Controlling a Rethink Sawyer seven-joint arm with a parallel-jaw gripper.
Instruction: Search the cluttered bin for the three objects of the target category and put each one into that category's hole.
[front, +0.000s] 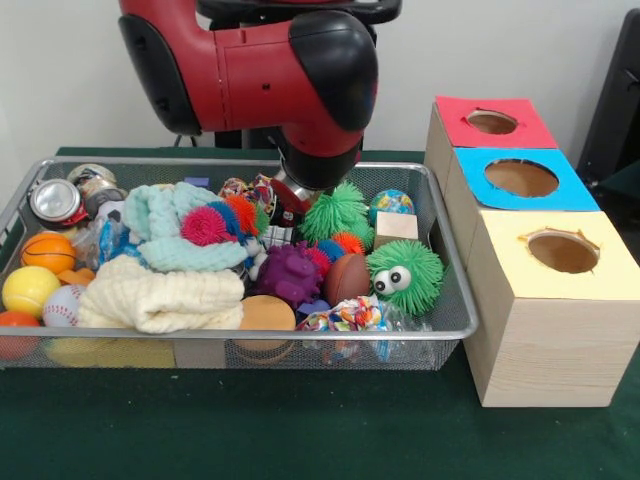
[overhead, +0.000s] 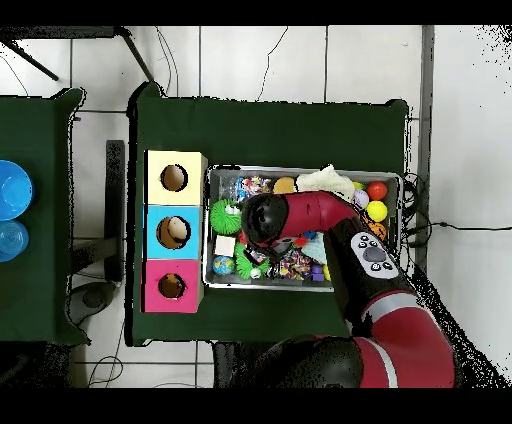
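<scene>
green surface (front: 300, 440): nearest the camera, bare cloth in front of the bin and the boxes.
wire bin (front: 455, 330): packed full; nothing in it looks thinned out.
likely targets: which category is meant is not shown; candidates lie in the bin, such as the green fuzzy ball with eyes (front: 405, 275), the purple spiky ball (front: 290, 272), the brown football (front: 347, 277), the basketball (front: 47, 251) and the yellow ball (front: 30, 290).
other clutter: cream knitted cloth (front: 165, 298), mint knitted cloth (front: 185, 225), crushed can (front: 57, 201), wooden cube (front: 396, 228).
holes: yellow box (front: 560, 255), blue box (front: 520, 178) and red box (front: 492, 122) stand just beside the bin; what the holes hold cannot be seen.
arm (front: 290, 70): low over the bin's middle, above the toys.
pincer: hidden under the wrist in both views; cannot tell how far open it is or whether it has anything.
progress: judged early, searching; no sorted item is visible.
</scene>
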